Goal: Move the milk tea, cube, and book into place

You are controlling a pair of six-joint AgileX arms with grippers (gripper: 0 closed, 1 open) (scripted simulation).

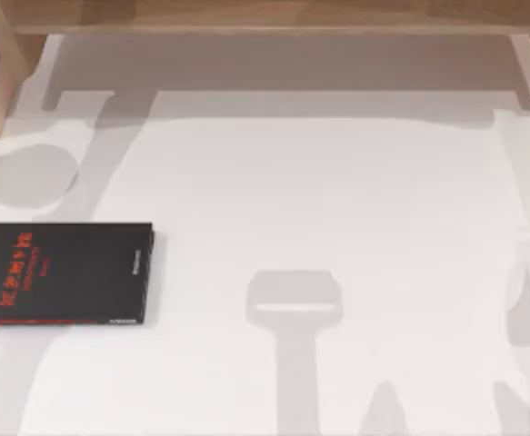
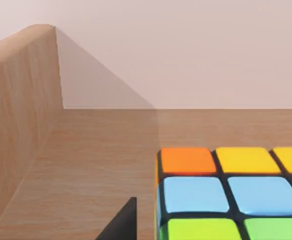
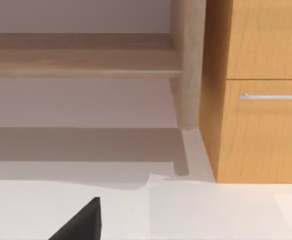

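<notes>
Cube step underway — multicoloured black-gridded puzzle cube [image 2: 231, 195] on wooden shelf [image 2: 95, 165]; left hand's state unclear; next, retreat.

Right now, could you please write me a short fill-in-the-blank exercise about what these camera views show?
1. The black book at the top view's left carries ____ lettering on its cover.
2. In the left wrist view, the cube rests on a ____ surface beside a side wall.
3. The cube's corner square nearest that wall is ____.
4. In the right wrist view, the wooden drawer front carries a silver ____.

Missing words: red; wooden; orange; handle
</notes>
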